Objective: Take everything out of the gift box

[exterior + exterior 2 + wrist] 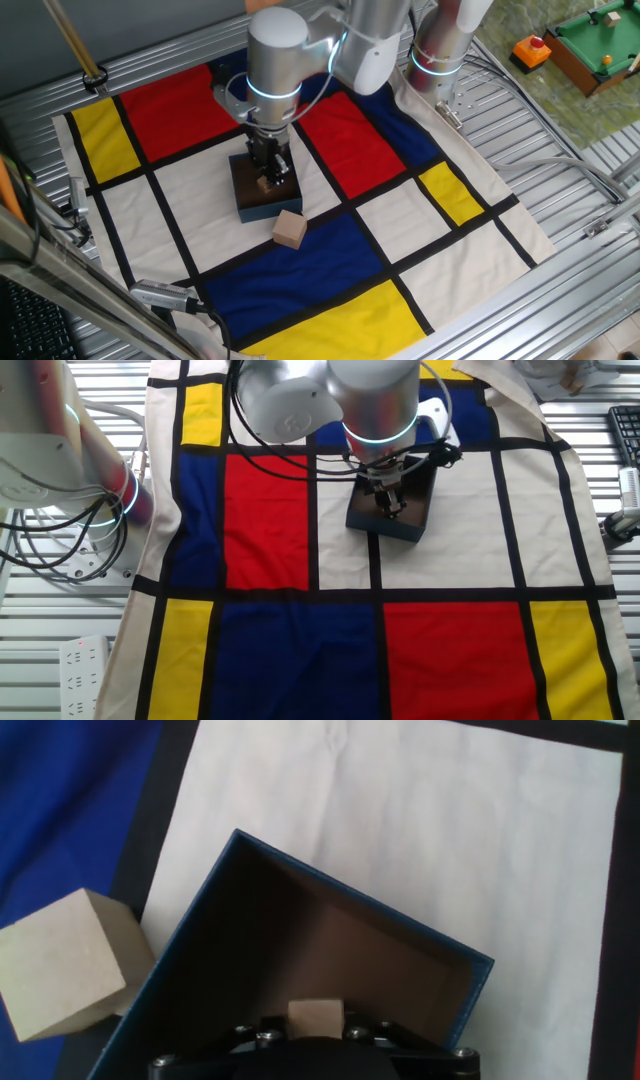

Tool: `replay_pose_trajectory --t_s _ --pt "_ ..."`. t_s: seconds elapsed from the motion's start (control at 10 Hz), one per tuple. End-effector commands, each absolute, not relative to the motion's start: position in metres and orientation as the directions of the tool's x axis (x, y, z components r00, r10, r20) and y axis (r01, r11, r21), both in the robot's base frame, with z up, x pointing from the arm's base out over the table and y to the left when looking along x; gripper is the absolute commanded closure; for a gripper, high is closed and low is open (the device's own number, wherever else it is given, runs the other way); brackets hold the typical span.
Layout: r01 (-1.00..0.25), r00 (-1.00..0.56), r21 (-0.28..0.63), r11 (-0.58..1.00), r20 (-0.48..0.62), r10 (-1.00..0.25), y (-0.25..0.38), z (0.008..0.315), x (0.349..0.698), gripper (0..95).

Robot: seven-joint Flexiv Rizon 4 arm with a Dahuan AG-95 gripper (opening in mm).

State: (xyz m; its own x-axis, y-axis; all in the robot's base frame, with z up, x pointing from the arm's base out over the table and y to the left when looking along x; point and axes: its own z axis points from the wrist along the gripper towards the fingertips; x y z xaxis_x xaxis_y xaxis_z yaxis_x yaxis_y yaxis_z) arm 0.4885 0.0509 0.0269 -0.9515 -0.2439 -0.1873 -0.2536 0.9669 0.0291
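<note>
The dark navy gift box (262,205) sits on a white panel of the coloured cloth, and also shows in the other fixed view (418,520) and the hand view (350,940). My gripper (268,180) reaches down into the box and is shut on the small tan cube (265,184), which shows between the jaws in the hand view (316,1016). The larger tan cube (290,229) lies on the cloth just outside the box's front corner, seen at the left of the hand view (65,965). It is hidden in the other fixed view.
An orange object with a red button (531,50) and a green toy table (598,40) stand off the cloth at the far right. The robot base (440,50) stands behind the cloth. A keyboard (625,435) lies at the table's edge.
</note>
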Motion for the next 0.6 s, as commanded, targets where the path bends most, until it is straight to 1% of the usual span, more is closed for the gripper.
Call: replay_pose_trajectory --t_s 0.1,0.3,0.4,0.6 --pt "-0.256 -0.953 0.027 0.966 -0.176 -0.248 0.050 0.028 0.488 95.0" --pt "-0.257 -0.960 0.012 0.966 -0.116 -0.254 0.050 0.032 0.488 95.0" --pt "-0.261 -0.965 0.006 0.965 -0.043 -0.260 0.050 0.047 0.487 95.0" --pt "-0.253 -0.968 0.010 0.968 -0.013 -0.253 0.049 0.070 0.479 95.0"
